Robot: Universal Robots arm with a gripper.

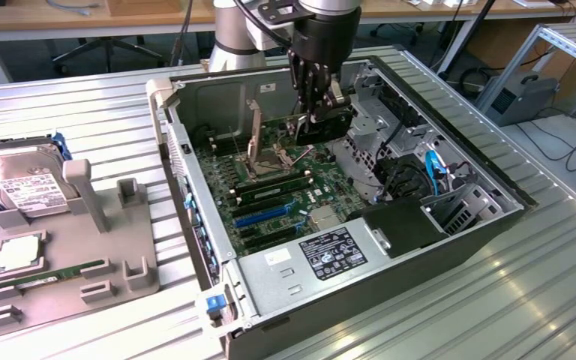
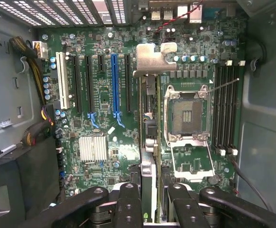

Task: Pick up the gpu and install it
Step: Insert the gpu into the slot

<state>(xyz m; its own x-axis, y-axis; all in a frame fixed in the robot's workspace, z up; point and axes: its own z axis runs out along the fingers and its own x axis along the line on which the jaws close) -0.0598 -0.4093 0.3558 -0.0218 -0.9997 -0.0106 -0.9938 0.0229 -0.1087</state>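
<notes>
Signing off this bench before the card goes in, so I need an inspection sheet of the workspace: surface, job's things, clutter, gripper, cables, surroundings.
Surface: ribbed metal table; open computer case lying on it.
Job's things: gpu held above the motherboard, not seated; blue slot empty.
Clutter: grey fixture beside the case, carrying a hard drive and a memory stick.
Grippers: gripper shut on the gpu.
Cables: blue cables inside the case; black and yellow bundle along the case wall.
Surroundings: desks behind; metal frame at the exterior view's right.
</notes>
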